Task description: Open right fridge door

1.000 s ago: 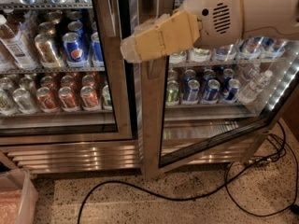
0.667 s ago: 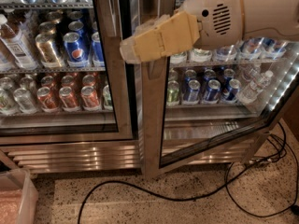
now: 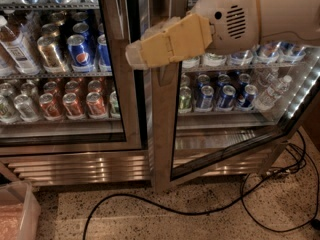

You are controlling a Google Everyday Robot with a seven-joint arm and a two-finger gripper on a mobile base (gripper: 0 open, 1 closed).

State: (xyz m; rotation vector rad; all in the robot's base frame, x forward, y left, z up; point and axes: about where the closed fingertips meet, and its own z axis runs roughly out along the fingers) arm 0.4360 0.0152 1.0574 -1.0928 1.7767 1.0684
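Note:
The right fridge door (image 3: 164,134) is a glass panel in a brushed steel frame. It stands ajar, its left edge swung out toward me and its bottom rail running diagonally back to the right. My gripper (image 3: 134,55), tan with a cream arm behind it, reaches in from the upper right. Its tip lies at the top of that door's left edge, over the gap between the two doors. The handle is hidden behind the gripper.
The left glass door (image 3: 120,84) is closed, with Pepsi and orange cans (image 3: 80,51) behind it. Cans and bottles (image 3: 225,96) fill the right shelves. A black cable (image 3: 200,213) loops across the speckled floor. A clear bin (image 3: 17,211) sits at the lower left.

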